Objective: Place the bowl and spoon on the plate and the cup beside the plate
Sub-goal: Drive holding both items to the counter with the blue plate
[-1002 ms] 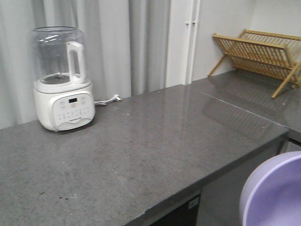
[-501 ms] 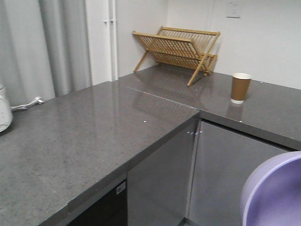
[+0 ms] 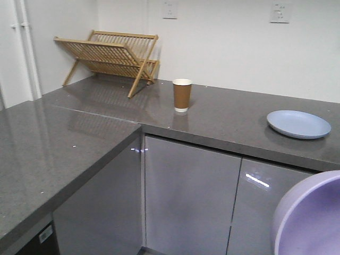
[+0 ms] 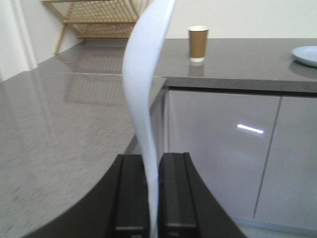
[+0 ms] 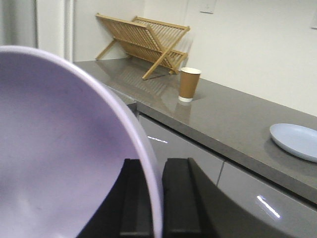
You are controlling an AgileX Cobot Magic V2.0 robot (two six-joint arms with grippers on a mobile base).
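drying rack (image 3: 109, 56) stands left of cup (image 3: 182, 95), plate (image 3: 298, 124) well right.

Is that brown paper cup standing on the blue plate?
No, the cup stands by itself on the grey counter, well to the left of the plate, which has nothing on it.

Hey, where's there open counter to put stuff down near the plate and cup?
Bare counter runs between the cup and the plate, and the plate itself is empty. The long wing in front of the wooden rack is bare too. Only the back corner is taken, by the rack. The bowl and spoon are held off it.
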